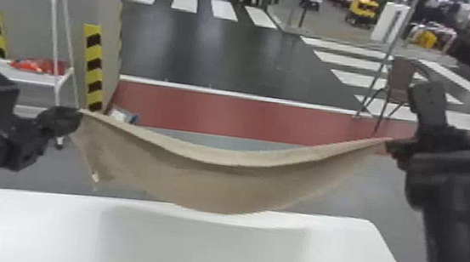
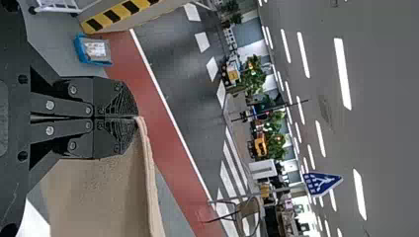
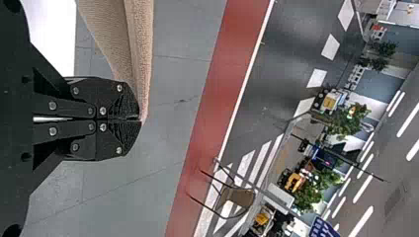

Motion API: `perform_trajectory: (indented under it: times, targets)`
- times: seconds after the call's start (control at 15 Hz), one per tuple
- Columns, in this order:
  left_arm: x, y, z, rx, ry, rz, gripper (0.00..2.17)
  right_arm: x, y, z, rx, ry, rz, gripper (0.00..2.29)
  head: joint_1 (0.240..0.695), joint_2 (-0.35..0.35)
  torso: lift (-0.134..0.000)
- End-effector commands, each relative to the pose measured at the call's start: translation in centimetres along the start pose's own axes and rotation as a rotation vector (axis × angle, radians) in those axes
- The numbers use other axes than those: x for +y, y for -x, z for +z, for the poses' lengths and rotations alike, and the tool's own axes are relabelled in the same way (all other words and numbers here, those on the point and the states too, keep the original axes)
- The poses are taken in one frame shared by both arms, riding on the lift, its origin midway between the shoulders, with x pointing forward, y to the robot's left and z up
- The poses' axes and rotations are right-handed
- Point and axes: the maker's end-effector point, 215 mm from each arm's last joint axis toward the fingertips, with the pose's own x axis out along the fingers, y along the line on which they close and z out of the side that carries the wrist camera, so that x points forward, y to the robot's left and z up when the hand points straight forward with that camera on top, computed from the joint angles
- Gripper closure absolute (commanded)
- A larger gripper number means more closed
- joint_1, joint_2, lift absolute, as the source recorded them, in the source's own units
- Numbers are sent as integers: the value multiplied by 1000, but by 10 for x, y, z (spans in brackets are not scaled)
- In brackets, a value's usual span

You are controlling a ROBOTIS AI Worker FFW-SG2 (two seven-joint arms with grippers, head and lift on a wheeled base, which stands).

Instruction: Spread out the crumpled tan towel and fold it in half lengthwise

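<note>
The tan towel hangs stretched in the air between both grippers, its top edge sagging in the middle and its lower part over the table's far edge. At its left corner is my left gripper; at the right corner, my right gripper. In the left wrist view my left gripper is shut on a corner of the towel. The right wrist view has my right gripper pinching the opposite corner of the towel, fingers together.
Below the towel lies the white table. Behind on the left stand a white shelf with a red item on it and a striped yellow-black post. A brown chair is on the floor at the back right.
</note>
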Motion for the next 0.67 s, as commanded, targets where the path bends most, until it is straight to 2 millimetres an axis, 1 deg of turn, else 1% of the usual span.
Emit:
perform_trajectory:
  times: [0.0, 0.07, 0.13, 0.2, 0.27, 0.33, 0.4, 0.47, 0.53, 0.6]
  targets:
    - [-13, 44, -40, -17, -26, -9, 1440, 11, 20, -69, 27, 13, 39, 1666, 500, -192, 0]
    - [-20, 64, -58, -25, -47, -16, 1440, 16, 29, -98, 37, 52, 52, 1666, 528, -194, 0]
    - [-22, 88, -72, -48, -53, -7, 1440, 21, 42, -126, 35, 94, 63, 1666, 558, -196, 0]
    - [-26, 110, -87, -55, -51, -11, 1440, 29, 54, -149, 32, 124, 88, 1666, 595, -197, 0]
    - [-30, 127, -95, -65, -57, -16, 1440, 37, 63, -170, 42, 140, 112, 1666, 633, -198, 0]
    - [-42, 143, -105, -72, -83, -42, 1440, 44, 75, -189, 47, 172, 130, 1666, 695, -196, 0]
    - [-57, 158, -120, -61, -102, -78, 1440, 55, 82, -206, 37, 220, 161, 1666, 695, -194, 0]
    - [-74, 171, -131, -62, -131, -121, 1440, 65, 88, -220, 30, 260, 191, 1666, 695, -194, 0]
    - [-90, 186, -138, -77, -173, -154, 1440, 74, 95, -239, 44, 286, 225, 1666, 695, -196, 0]
    - [-100, 195, -149, -69, -183, -175, 1440, 85, 99, -254, 46, 320, 262, 1666, 695, -199, 0]
